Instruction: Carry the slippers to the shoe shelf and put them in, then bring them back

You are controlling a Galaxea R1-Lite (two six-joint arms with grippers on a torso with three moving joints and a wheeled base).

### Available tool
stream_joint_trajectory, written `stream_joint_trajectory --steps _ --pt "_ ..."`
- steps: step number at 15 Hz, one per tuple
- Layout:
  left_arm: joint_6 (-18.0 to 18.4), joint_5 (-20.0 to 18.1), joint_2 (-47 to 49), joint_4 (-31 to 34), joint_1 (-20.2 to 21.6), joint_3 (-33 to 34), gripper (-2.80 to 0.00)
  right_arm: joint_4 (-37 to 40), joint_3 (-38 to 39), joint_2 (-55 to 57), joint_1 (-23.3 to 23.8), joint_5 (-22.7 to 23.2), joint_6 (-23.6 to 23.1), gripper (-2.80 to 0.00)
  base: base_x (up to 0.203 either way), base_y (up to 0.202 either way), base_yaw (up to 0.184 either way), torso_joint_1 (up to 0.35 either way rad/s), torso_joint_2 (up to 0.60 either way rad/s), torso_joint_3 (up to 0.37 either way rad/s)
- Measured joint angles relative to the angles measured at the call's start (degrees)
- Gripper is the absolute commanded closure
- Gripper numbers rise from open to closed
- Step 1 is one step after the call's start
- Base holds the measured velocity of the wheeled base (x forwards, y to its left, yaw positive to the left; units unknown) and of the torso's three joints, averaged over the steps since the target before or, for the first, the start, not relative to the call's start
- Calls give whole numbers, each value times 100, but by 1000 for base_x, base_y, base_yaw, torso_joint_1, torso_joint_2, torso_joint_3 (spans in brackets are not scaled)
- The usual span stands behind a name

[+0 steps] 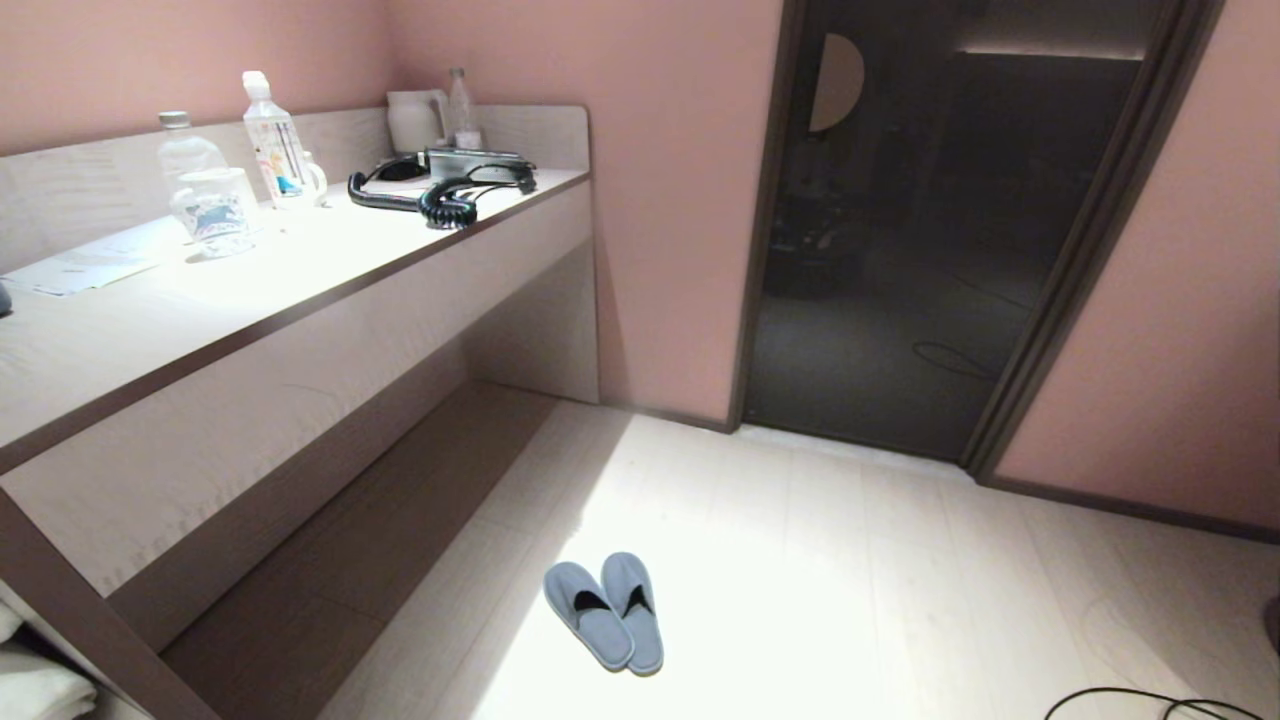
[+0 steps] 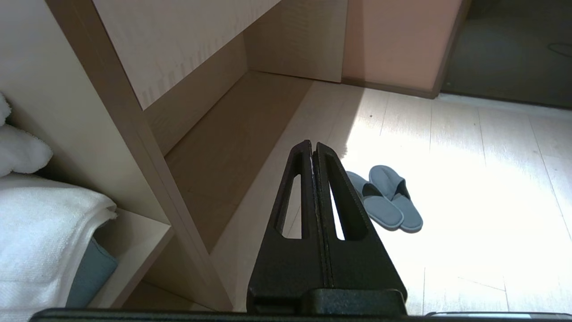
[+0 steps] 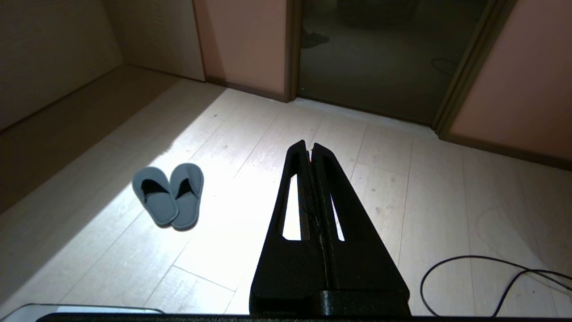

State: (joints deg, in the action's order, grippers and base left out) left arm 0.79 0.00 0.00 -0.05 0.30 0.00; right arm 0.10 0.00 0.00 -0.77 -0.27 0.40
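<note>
soft grey-blue fabric slippers, pale plank floor

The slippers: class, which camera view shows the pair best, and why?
The right wrist view: the slippers lie unobstructed on the floor, both openings visible. In the left wrist view the shut left gripper covers part of one slipper. The head view shows them whole but farther off.
</note>
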Motion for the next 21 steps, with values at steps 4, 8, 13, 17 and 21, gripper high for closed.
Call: stream_joint_trajectory --steps 4,8,13,17,21 --pt "-6 0 0 -2 2 0 0 0 0 0 0 6 -4 0 0 0 0 0 0 0" --pt "-35 0 0 -2 0 0 0 0 0 0 0 11 -19 0 0 0 0 0 0 0" --pt "-44 0 0 -3 5 0 0 9 0 0 -2 13 -53 0 -2 -2 54 3 0 0" --pt "-41 -2 0 -5 5 0 0 11 0 0 -2 27 -118 0 -2 -10 179 2 0 1" --pt "-38 0 0 3 2 0 0 9 0 0 0 24 -117 0 -1 -9 176 2 3 1"
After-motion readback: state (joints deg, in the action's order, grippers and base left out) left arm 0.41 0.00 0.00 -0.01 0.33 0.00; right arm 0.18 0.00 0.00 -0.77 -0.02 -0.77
